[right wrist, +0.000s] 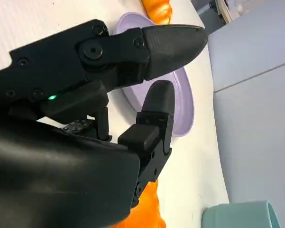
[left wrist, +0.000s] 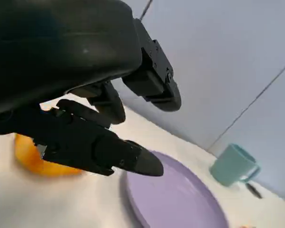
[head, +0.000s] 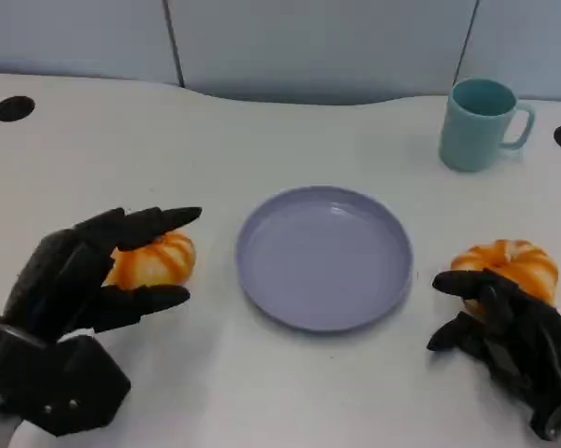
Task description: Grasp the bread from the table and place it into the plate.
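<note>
Now we see two orange, pumpkin-shaped pieces of bread on the white table point(head: 280, 401), one on each side of the purple plate point(head: 325, 257), and neither lies in the plate. The left bread point(head: 159, 259) sits just left of the plate, between the spread fingers of our left hand point(head: 79, 280): one finger reaches over its top, another lies along its near side. Much of that bread is hidden behind the hand, and we cannot tell from the head view whether the fingers touch it. In the left wrist view the left bread point(left wrist: 35, 159) shows as a blurred orange patch behind the fingers point(left wrist: 109, 152), which look apart and not clamped on it; the plate point(left wrist: 180, 194) lies beyond them.

The right bread point(head: 509, 263) sits just right of the plate, with our right hand point(head: 504, 331) at its near side. The fingers are curled, and one tip lies against or just in front of the bread's near edge; contact is hard to make out, and nothing is plainly held. The right wrist view gives what the head view does not: an orange edge of the right bread point(right wrist: 144, 209) under the hand's shell, cut off by the frame, and the other bread point(right wrist: 156, 10) past the far rim of the plate point(right wrist: 180, 104).

A teal mug point(head: 479, 123) stands upright behind the plate to the right, well apart from both hands. Its rim point(right wrist: 239, 216) is cut off in the right wrist view.
</note>
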{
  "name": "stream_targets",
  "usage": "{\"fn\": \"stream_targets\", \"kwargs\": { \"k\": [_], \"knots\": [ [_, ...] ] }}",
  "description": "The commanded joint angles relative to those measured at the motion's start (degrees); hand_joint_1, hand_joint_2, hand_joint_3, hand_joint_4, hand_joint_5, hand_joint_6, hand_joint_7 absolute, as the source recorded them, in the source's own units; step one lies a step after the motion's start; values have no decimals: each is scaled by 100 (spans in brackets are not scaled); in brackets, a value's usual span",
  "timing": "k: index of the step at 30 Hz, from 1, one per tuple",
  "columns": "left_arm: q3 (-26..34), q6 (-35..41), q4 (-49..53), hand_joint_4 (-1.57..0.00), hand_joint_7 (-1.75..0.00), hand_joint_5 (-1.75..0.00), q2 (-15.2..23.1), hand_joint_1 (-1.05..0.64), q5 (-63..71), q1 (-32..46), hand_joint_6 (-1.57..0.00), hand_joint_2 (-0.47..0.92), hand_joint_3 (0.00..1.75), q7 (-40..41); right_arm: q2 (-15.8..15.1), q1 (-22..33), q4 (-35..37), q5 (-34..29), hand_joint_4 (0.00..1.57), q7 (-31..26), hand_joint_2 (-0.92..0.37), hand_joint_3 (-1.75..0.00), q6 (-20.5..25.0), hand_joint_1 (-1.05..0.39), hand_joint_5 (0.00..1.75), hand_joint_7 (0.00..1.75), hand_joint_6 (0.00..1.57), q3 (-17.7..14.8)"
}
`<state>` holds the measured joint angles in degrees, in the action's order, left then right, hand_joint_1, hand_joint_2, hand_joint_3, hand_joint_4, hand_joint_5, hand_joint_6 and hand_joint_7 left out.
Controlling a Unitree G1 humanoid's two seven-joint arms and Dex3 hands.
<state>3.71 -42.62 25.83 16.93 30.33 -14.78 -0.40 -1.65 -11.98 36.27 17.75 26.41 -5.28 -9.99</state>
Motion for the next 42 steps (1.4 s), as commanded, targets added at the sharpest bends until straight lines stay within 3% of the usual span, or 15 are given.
{"fn": "stream_targets", "kwargs": {
  "k": [1, 3, 7, 14, 17, 24, 32, 42],
  "knots": [
    [-377, 445, -266, -20, 0, -43, 436, -56, 922, -116, -43, 92, 1, 616, -13, 155, -8, -15, 63, -45, -92, -28, 186, -45, 141, 99, 61, 10],
    [-645, 996, -475, -5, 0, -30, 686, -65, 1481, -246, -26, 92, 5, 506, -1, 178, -76, -41, 62, -113, -92, -27, 249, -46, 140, 99, 61, 27],
    [-1025, 1804, -703, 0, -1, -15, 877, -73, 1877, -444, -16, 92, 5, 256, 7, 218, -152, -33, 63, -122, -92, -27, 292, -45, 140, 99, 61, 34],
    [-1582, 2531, -505, 0, -2, -7, 1034, -74, 1990, -904, -18, 92, 2, -74, 12, 304, -234, -12, 63, -53, -92, -29, 262, -44, 139, 99, 61, 42],
    [-1832, 2789, -148, 0, 0, -6, 1055, -74, 2019, -1237, -12, 91, 1, -310, 26, 336, -282, 24, 62, -26, -92, -29, 284, -44, 139, 98, 60, 36],
    [-2294, 2878, 594, 0, -1, -2, 1071, -72, 1942, -1787, -12, 91, 0, -395, 35, 386, -360, -16, 61, -45, -92, -29, 275, -44, 141, 98, 60, 62],
    [-3396, 3303, 3372, -1, 0, -2, 272, -73, 2393, -3041, -11, 91, 1, 69, 40, 489, -488, 46, 60, -4, -92, -29, 340, -44, 141, 98, 59, 37],
    [-3980, 3587, 4923, -1, -1, -2, -306, -76, 2376, -3553, -12, 88, 0, 592, -12, 659, -755, 95, 60, 17, -92, -29, 539, -43, 142, 99, 59, 26]
  ]
}}
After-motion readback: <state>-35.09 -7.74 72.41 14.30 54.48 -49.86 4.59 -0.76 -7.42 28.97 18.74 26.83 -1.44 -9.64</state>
